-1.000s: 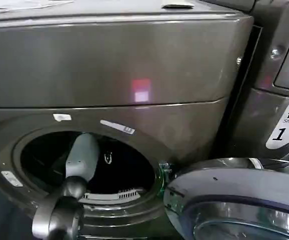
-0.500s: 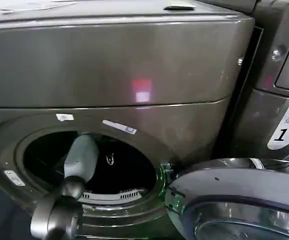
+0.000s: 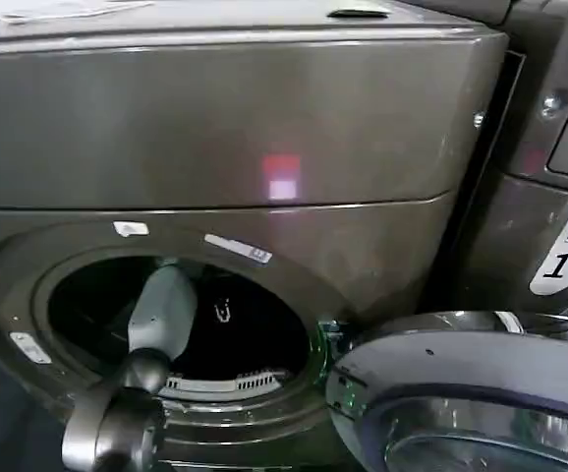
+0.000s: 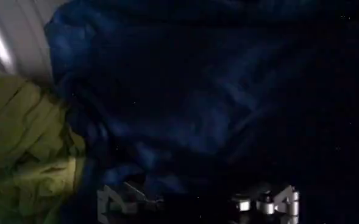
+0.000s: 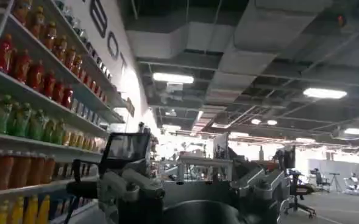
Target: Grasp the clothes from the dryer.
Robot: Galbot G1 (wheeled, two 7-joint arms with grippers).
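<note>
Inside | left claw (image 4: 199, 204) spread over clothes (image 4: 191, 103) | dryer (image 3: 264, 128) drum

The right gripper (image 5: 191, 204) points up and out into a large indoor hall, its two grey fingers (image 5: 127, 185) spread apart with nothing between them. Beside it run shelves (image 5: 39, 103) stacked with rows of bottles (image 5: 27, 67) in red, green, orange and yellow. Overhead, a dark ceiling (image 5: 240, 55) carries ducts and lit strip lamps (image 5: 173, 78). Farther off stands an office chair (image 5: 298, 192) on the open floor
</note>
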